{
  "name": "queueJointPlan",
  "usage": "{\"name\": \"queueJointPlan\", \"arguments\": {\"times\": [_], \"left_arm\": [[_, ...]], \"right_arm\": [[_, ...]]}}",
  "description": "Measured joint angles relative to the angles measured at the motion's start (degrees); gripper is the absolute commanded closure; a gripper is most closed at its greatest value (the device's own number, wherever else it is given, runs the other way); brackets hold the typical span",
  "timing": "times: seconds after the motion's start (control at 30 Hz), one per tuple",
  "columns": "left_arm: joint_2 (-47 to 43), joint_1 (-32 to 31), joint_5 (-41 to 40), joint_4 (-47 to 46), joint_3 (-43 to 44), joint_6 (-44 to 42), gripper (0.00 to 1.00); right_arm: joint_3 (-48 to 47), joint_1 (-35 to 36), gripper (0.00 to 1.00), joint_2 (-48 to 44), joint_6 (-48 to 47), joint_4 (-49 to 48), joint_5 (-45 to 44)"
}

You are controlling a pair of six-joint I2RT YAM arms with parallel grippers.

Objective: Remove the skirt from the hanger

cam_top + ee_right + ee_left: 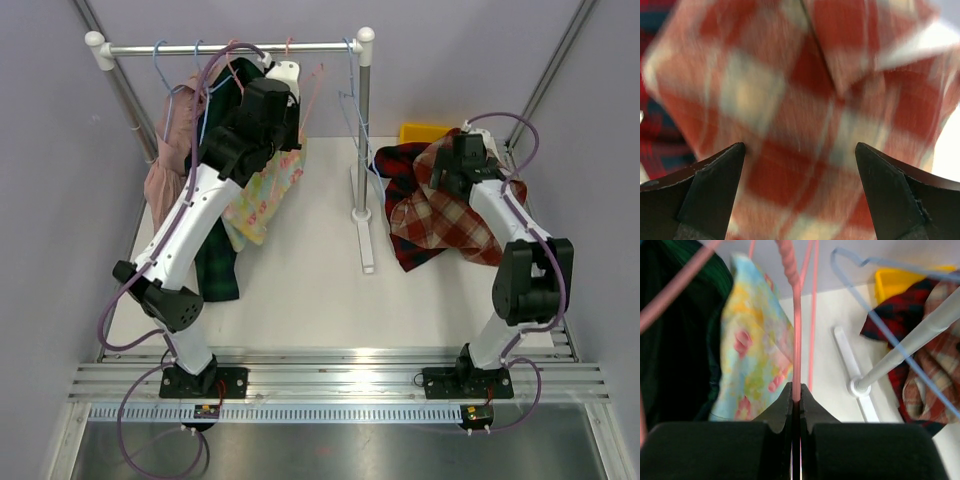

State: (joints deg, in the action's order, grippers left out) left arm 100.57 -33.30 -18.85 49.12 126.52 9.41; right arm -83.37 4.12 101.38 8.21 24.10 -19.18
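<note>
While the left tool (796, 390) is pinched shut on the pink hanger (797, 330) left of the post (364, 120), the right tool (800, 146) gapes wide and empty just over the plaid skirt (425, 225), heaped on the worktop (300, 285) right of the post; the left arm is nearer.

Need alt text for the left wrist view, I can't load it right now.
The left gripper is shut on a thin pink hanger wire. A floral skirt hangs just left of it; the rack post and plaid clothes are to the right.
</note>
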Motion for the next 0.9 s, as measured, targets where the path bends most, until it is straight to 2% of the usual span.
{"name": "queueJointPlan", "arguments": {"times": [0.03,0.07,0.17,0.23,0.33,0.4,0.47,0.63,0.8,0.9], "left_arm": [[-0.15,0.04,0.22,-0.44,-1.77,0.13,0.95],[-0.37,0.07,0.24,-1.73,-4.02,0.37,0.77],[-1.33,0.31,0.48,-4.07,-9.38,1.07,0.34],[-2.80,0.35,0.46,-4.76,-13.57,1.90,0.01],[-5.77,0.39,0.24,-6.19,-19.63,2.64,0.01],[-8.00,0.42,0.15,-6.60,-22.99,2.93,0.01],[-10.10,0.48,0.09,-7.63,-25.51,3.10,0.01],[-14.08,0.85,-0.07,-10.60,-29.97,3.10,0.01],[-16.48,2.05,-0.02,-13.07,-34.53,3.08,0.01],[-16.92,2.86,0.07,-13.77,-36.26,3.10,0.01]], "right_arm": [[3.26,0.00,0.01,-2.38,0.92,-1.18,0.59],[6.45,-0.02,0.01,-4.87,1.77,-2.05,1.49],[14.36,0.00,0.01,-12.20,4.35,-5.31,5.40],[21.11,0.04,0.01,-17.46,7.23,-12.33,10.25],[32.44,1.55,0.00,-21.97,11.87,-28.20,17.90],[35.85,5.01,0.01,-19.10,13.53,-35.95,21.03],[32.81,9.35,0.01,-11.30,14.34,-38.56,22.64],[12.81,16.87,0.01,12.35,11.28,-39.21,22.36],[9.77,22.25,0.01,18.01,7.41,-40.89,21.79],[4.98,24.48,0.00,20.70,6.14,-37.55,21.40]]}}
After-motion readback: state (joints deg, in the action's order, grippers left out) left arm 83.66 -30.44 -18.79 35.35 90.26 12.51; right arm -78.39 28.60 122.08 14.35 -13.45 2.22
